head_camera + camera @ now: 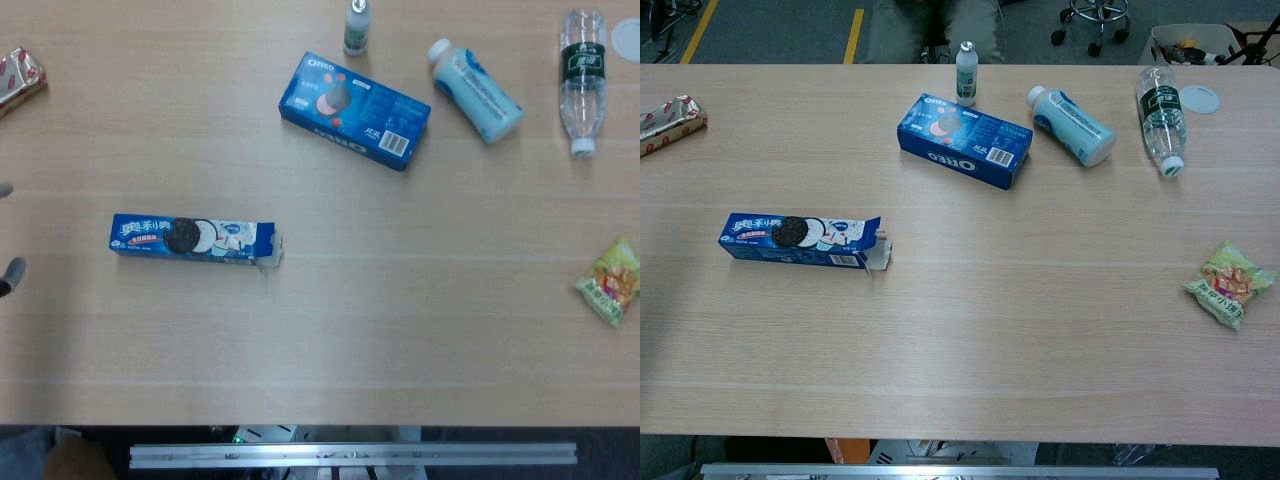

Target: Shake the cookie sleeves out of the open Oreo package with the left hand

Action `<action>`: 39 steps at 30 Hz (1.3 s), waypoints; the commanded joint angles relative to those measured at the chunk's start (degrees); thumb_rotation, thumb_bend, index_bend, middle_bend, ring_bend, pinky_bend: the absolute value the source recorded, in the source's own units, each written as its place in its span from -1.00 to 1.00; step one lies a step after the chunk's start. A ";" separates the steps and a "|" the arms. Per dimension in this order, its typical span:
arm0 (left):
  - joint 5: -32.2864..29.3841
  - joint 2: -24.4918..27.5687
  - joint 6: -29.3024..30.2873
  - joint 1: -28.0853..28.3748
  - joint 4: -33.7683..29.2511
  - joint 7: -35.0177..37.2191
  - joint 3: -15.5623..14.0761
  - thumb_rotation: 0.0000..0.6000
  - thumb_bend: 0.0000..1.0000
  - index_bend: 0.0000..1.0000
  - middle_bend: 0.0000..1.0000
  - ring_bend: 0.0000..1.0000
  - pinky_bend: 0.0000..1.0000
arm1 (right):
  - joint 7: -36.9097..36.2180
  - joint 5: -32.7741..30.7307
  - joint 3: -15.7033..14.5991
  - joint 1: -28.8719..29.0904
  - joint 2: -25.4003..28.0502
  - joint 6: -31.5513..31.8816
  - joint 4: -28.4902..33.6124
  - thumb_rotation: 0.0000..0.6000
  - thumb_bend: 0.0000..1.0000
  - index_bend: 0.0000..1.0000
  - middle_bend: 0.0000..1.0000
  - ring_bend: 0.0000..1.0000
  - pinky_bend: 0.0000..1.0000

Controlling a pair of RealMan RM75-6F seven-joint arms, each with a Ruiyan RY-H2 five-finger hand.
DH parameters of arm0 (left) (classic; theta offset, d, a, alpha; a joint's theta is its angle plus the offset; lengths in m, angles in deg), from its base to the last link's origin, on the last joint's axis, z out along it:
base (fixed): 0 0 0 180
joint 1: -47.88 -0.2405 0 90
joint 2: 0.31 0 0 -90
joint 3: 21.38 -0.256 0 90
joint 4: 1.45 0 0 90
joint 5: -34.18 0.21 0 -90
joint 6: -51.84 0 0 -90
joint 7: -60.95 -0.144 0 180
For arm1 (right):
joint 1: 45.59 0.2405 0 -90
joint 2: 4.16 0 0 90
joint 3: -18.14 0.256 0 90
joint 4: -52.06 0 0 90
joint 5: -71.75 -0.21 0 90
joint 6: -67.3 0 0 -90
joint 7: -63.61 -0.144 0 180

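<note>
The open Oreo package (190,238) lies flat on the table (330,330), untouched, flaps facing right. Only fingertips of the left hand (10,270) show at the edge, so its grip cannot be told. Reaching and grasping the package likely come next.

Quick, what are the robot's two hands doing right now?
Left hand: only fingertips show at the edge; cannot tell.
Right hand: not in view.
</note>
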 commanded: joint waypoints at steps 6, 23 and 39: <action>0.26 0.04 -0.12 0.09 0.15 -0.05 -0.15 1.00 -0.66 -0.48 -0.54 -0.65 -0.35 | 0.23 0.08 -0.04 -0.10 0.20 0.09 0.24 1.00 -0.39 0.40 0.13 0.20 0.23; 2.91 2.19 -7.70 4.69 -2.39 2.60 -1.10 1.00 -0.66 -0.48 -0.54 -0.65 -0.35 | 1.96 0.31 1.63 1.87 1.88 -0.67 2.31 1.00 -0.39 0.39 0.13 0.20 0.23; -5.80 0.19 -25.63 14.60 -3.07 -4.10 -1.19 1.00 -0.67 -0.90 -0.79 -0.70 -0.40 | 1.92 0.40 1.94 2.73 1.80 -1.02 1.96 1.00 -0.39 0.39 0.13 0.20 0.23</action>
